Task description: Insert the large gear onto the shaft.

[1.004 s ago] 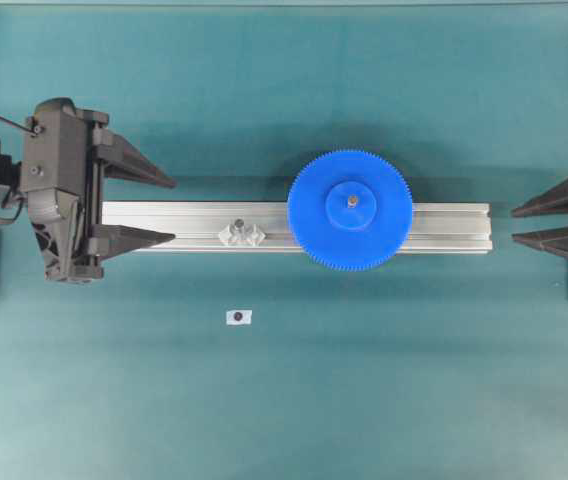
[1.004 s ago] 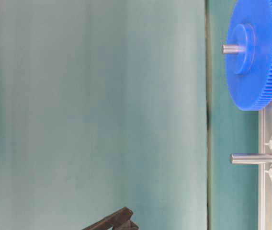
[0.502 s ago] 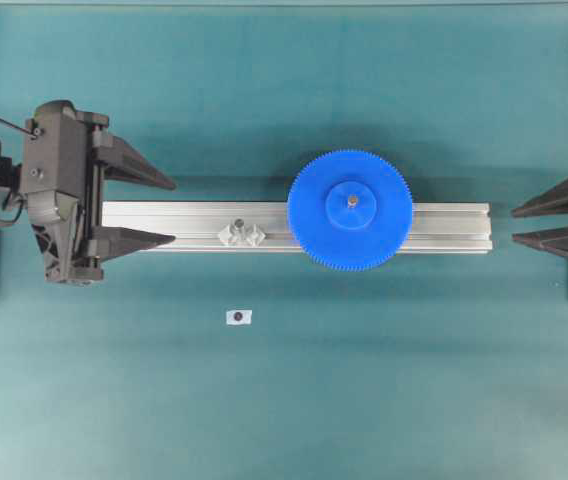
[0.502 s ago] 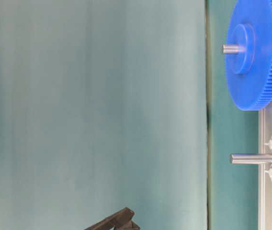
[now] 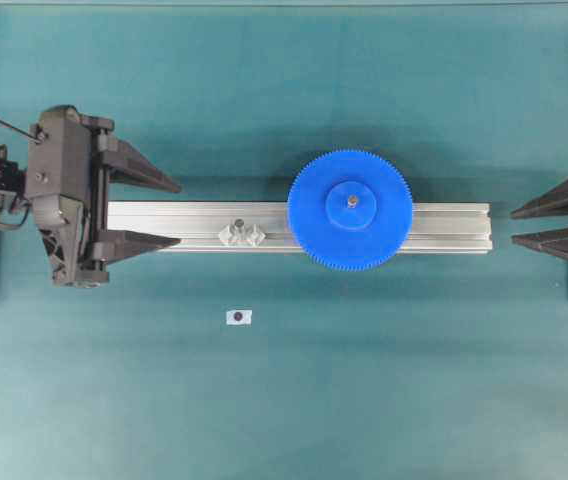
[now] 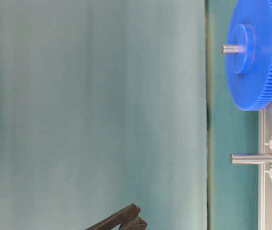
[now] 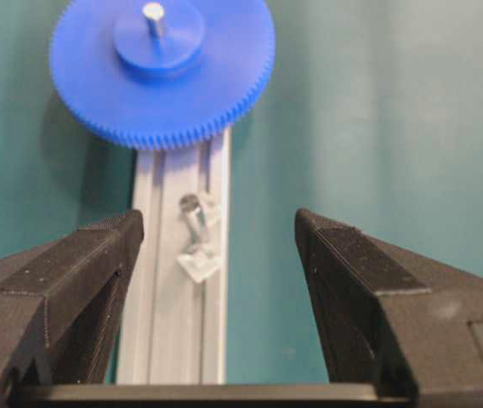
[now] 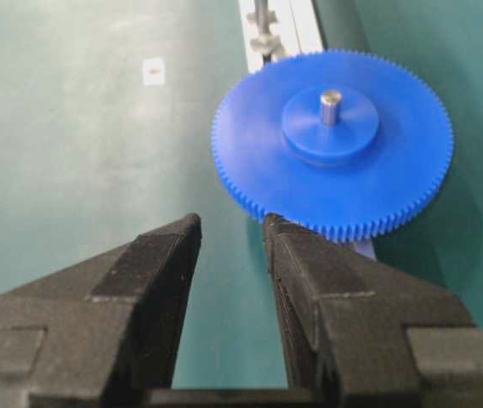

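Large gear not on the target shaft yet; both grippers empty.

The large gear lies flat on the aluminium rail, seated over the other pin, right of centre. The shaft between the clear blocks stands bare, so I'd say lift, transfer and insertion are all left. The left gripper is level at the rail's left end, fingers spread wide, pointing at the shaft. The right gripper is just off the right end, fingers apart, holding nothing.

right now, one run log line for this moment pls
large gear: seated on a pin on the rail | shaft: bare, between clear blocks | left gripper: open, empty | right gripper: open, empty
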You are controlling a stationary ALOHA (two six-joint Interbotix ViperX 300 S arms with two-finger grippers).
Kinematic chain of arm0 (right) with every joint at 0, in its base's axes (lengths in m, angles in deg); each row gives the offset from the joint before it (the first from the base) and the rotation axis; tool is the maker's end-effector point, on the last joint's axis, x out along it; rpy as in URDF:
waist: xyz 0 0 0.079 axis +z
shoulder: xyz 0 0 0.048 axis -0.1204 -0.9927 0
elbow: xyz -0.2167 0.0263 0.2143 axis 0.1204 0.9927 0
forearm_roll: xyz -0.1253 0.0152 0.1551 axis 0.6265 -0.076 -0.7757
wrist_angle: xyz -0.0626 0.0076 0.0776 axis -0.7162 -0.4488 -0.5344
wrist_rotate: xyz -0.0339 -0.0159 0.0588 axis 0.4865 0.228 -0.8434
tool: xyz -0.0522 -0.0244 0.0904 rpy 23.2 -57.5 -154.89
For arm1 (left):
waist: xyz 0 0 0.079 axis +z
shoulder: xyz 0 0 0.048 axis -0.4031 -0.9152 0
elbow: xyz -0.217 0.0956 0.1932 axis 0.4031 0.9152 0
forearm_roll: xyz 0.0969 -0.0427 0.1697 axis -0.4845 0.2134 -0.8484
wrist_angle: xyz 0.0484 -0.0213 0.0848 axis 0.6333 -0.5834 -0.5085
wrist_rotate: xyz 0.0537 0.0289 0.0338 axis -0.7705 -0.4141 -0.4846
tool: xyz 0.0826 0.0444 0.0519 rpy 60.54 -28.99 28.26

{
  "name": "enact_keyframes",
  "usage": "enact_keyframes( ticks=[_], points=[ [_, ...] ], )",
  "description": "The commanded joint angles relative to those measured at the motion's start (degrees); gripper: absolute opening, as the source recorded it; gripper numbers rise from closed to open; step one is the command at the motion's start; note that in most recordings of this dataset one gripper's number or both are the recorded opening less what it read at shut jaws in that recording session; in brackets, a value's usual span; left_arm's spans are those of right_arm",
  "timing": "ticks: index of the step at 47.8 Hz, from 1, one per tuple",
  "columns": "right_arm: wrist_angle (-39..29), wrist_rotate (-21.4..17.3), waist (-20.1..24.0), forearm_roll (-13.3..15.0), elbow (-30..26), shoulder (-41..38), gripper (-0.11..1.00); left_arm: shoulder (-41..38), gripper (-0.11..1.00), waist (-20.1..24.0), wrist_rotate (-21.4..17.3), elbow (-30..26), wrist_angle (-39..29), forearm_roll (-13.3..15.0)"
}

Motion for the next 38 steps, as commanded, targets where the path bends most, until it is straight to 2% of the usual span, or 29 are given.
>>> enact_keyframes(
  ticks=[1, 38],
  points=[
    [0.3, -0.5, -0.1, -0.1, -0.6, -0.4, 0.43, -0.3, 0.72, -0.4, -0.1, -0.7, 0.6, -0.1],
    [0.2, -0.3, -0.1, 0.2, 0.5, 1.1, 0.43, -0.2, 0.72, -0.5, 0.0, 1.9, 3.6, -0.3]
  ],
)
